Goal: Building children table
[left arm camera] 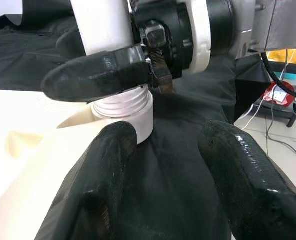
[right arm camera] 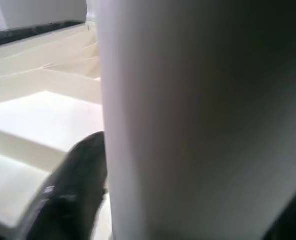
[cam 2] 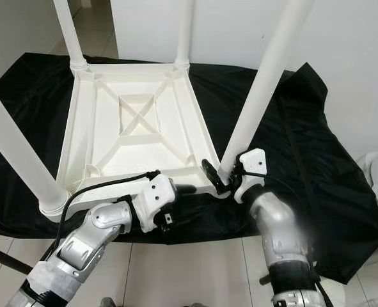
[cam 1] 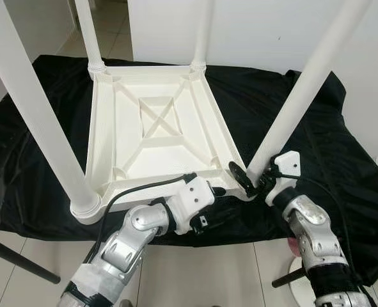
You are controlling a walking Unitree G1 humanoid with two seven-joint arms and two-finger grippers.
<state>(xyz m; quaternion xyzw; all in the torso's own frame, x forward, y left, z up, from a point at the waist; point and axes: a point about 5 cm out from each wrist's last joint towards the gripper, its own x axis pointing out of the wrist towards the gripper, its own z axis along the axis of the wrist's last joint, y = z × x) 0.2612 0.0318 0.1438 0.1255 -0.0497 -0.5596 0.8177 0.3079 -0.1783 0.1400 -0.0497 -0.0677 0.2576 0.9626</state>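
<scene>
The white plastic table [cam 1: 157,131] lies upside down on a black cloth [cam 1: 304,128], ribbed underside up, four round legs standing up out of its corners. At the near right corner the right gripper [cam 1: 251,182] is pinching the leg [cam 1: 304,96] low down, just above its socket, one black finger [right arm camera: 70,195] pressed against the white tube, which crowds the right wrist view so closely that the other finger is hard to make out. The left gripper [left arm camera: 163,165] sits at the table's near edge beside that same corner, fingers [left arm camera: 105,175] spread apart with nothing between them but cloth; one tip lies right at the threaded collar [left arm camera: 125,107] where the leg meets the table. The near left leg [cam 1: 38,121] leans across the head view, and all four legs are cut off by the top of the picture. The cloth hangs over the front edge above a pale tiled floor [cam 1: 195,275]. Past the cloth on the right, red and yellow clutter with cables [left arm camera: 280,95] shows, too blurred to identify.
</scene>
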